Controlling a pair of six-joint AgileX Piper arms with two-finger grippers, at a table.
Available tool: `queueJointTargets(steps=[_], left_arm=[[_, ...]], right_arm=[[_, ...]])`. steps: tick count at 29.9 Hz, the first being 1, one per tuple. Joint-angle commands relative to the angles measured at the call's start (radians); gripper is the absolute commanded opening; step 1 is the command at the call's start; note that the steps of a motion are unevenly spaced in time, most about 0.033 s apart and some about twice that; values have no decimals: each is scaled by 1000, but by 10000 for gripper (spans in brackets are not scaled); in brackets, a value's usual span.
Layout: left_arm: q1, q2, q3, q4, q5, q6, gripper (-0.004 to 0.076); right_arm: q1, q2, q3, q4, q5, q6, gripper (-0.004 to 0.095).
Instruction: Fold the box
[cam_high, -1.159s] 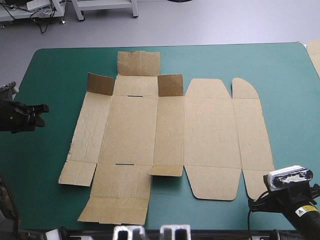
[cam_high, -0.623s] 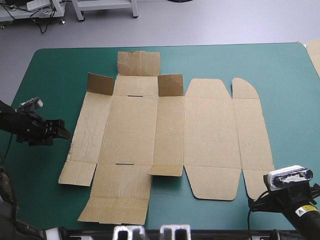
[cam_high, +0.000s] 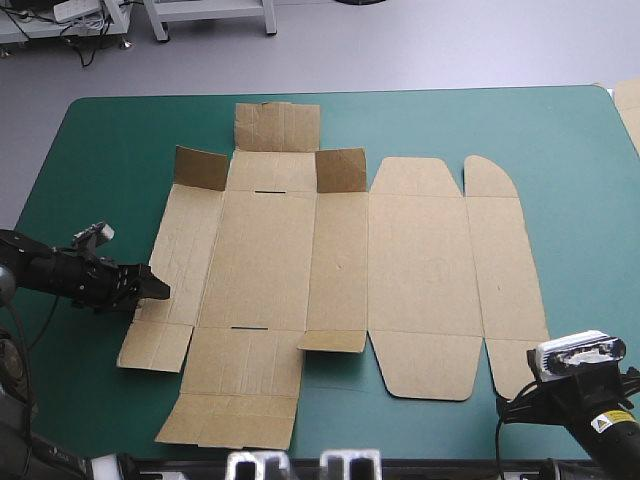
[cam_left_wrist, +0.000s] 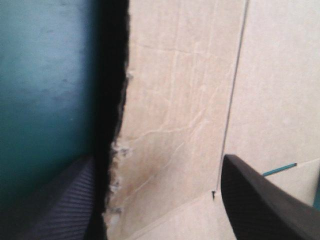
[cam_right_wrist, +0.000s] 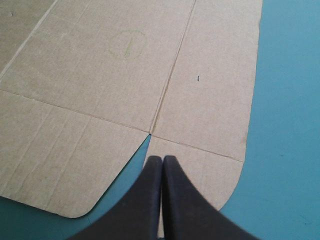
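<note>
The brown box (cam_high: 340, 270) lies as a flat cut sheet on the teal-green cover, with two small flaps (cam_high: 200, 168) standing up at its far side. My left gripper (cam_high: 155, 288) has reached the sheet's left edge, low over the table. In the left wrist view the left gripper (cam_left_wrist: 157, 159) is open, and the ragged left edge of the box (cam_left_wrist: 170, 125) runs between its black fingers (cam_left_wrist: 255, 200). My right gripper (cam_right_wrist: 162, 159) is shut in one pointed arch over the rounded near right flap (cam_right_wrist: 200, 170). In the high view that arm sits at the table's near right corner.
More brown board (cam_high: 630, 110) shows at the table's right edge. Bare teal-green cover (cam_high: 100, 150) surrounds the sheet, widest at the far left and far right.
My left arm has swung in from the table's left side toward the box and now has its fingers at the sheet's left edge. The right arm and the box have not moved.
</note>
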Motion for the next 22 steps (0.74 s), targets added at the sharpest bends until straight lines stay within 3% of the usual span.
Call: queueJointTargets(steps=[1, 9, 17, 19, 22], left_arm=[[-6, -10, 8, -93, 22, 15, 510], [-13, 43, 8, -176, 93, 63, 510], [-88, 45, 8, -178, 77, 71, 502], [-106, 45, 8, -178, 66, 71, 449], [-120, 51, 6, -176, 60, 71, 296]], right_arm=[[-1, 12, -26, 25, -58, -1, -13], [-1, 12, -26, 29, -58, -1, -13], [-1, 12, -26, 36, -58, -1, -13], [-1, 12, -26, 36, -58, -1, -13], [-1, 12, -26, 39, -58, -1, -13]])
